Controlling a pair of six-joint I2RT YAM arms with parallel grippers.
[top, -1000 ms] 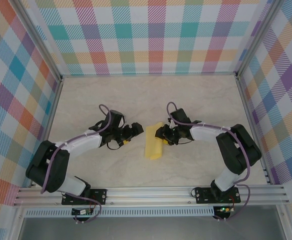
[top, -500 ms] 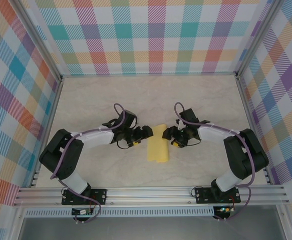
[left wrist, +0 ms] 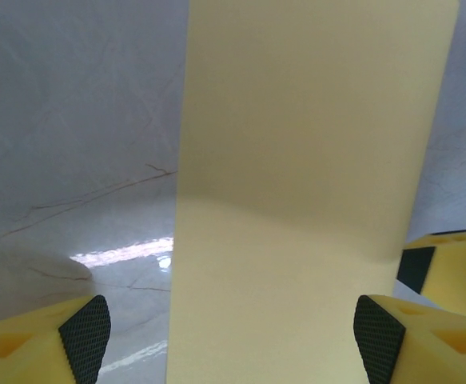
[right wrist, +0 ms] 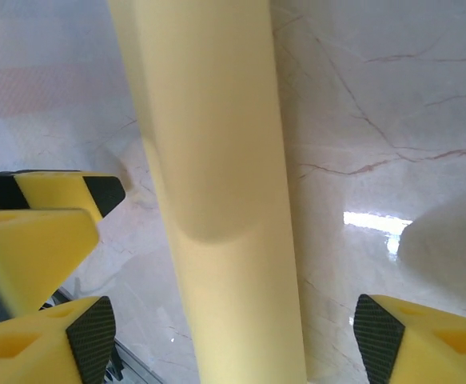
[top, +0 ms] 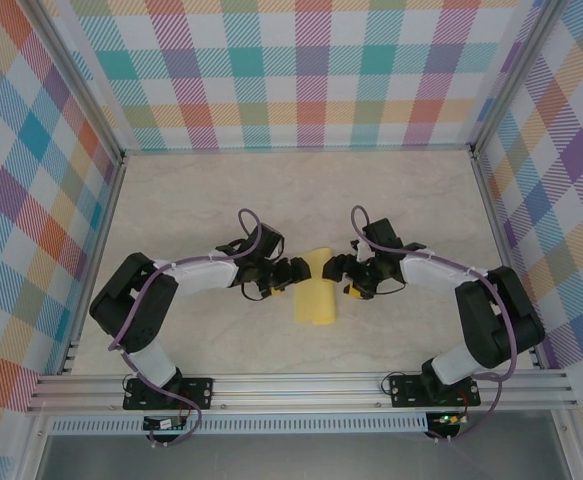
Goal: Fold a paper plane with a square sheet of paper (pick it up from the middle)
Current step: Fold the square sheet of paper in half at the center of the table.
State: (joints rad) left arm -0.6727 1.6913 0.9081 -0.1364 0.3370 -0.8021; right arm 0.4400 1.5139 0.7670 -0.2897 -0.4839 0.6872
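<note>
Both sets of jaws stand wide apart, and neither grips anything. Your left gripper point(top: 293, 272) and right gripper point(top: 335, 267) face each other low over the pale marbled table point(top: 201, 200), with the bright-yellow sheet of paper point(top: 316, 295), folded into a narrow oblong, lying flat between them. From above, the two grippers flank its far end (the one pointing away from the arm bases), just beside its long edges, and the near end reaches back toward you.

In the left wrist view the paper runs straight up the middle of the gap. The left-hand black pad point(left wrist: 86, 326) sits clear of the sheet with bare table between them. The right-hand pad point(left wrist: 374, 340) overlaps the sheet's edge in the picture, and you cannot tell whether it touches.

In the right wrist view the sheet looks like a rounded strip (its surface bows a little rather than lying dead flat). It passes between the pads point(right wrist: 90, 330), nearer the left-hand one, with open table on the other side. The opposite arm's yellow fingers point(right wrist: 37, 228) show at the left edge, close to the paper.
</note>
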